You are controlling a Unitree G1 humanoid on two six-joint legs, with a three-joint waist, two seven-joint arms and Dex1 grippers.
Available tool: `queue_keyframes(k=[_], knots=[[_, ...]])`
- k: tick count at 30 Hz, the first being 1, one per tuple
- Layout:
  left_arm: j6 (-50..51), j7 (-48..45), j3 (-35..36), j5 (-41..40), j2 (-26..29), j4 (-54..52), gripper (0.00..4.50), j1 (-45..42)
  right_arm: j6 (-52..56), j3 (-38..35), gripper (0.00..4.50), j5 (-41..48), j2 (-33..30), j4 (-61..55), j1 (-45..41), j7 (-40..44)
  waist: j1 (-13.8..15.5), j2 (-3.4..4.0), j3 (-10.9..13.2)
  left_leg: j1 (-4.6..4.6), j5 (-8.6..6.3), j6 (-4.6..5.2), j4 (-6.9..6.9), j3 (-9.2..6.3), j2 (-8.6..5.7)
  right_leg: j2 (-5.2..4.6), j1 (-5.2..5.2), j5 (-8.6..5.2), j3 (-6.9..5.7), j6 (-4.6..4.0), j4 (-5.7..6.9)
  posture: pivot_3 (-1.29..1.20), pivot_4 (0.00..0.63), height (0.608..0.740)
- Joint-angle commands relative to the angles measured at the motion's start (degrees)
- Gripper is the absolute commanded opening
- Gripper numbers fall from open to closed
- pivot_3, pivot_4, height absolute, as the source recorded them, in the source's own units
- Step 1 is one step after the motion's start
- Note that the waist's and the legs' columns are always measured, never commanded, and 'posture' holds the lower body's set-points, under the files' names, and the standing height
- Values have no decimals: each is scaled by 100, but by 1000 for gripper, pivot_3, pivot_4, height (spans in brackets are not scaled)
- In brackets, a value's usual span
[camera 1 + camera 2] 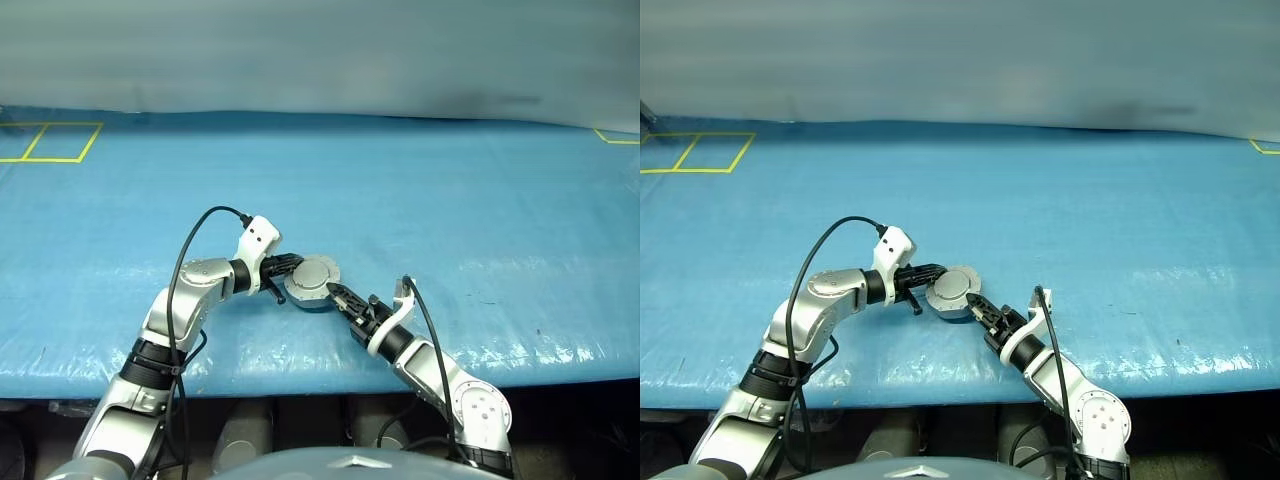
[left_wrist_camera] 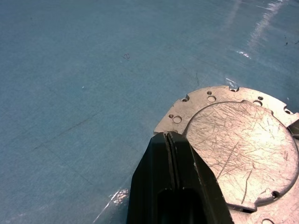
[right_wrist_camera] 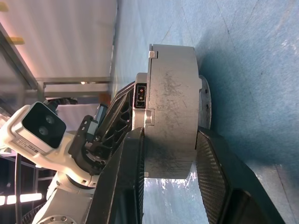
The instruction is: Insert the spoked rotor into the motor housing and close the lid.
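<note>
my left gripper [image 1: 283, 268] is shut empty at the motor housing [image 1: 313, 281] rim, while my right gripper [image 3: 170, 154] straddles its side, both fingers seemingly touching.

The right tool [image 3: 170, 161] straddles the round silver-grey scratched metal motor housing [image 3: 170, 105]. One finger touches the housing; the other touches it too. Blue surface [image 3: 252, 56] lies behind.

Motor housing [image 2: 243, 149] cut off at edge
</note>
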Motion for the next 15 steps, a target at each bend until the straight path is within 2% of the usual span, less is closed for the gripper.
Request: queue_keyframes(k=[1,4,7,15], knots=[[8,8,-31,-36,-49,-94,0,50,111,258,1180,120,-9,-140,17,-16,-2,0,0,0,0,0,-1,0,0,0,0,0,0,0,0,0,150,740],[-77,288,284,-119,-226,-136,0,33,79,264,1180,183,10,-146,40,10,-8,1,1,1,0,0,-3,0,1,0,-1,0,0,-1,0,0,150,740],[-62,816,1028,-549,-713,-343,0,95,-73,219,1180,297,104,-222,46,-38,-13,0,4,-3,0,0,-4,1,2,0,-6,0,2,0,-1,0,150,740],[867,2049,2950,-2710,-1895,-1296,0,850,-596,-32,1180,465,222,-262,-238,-49,-7,-1,12,-10,0,1,-4,0,1,-1,-9,1,-1,1,-6,0,150,740]])
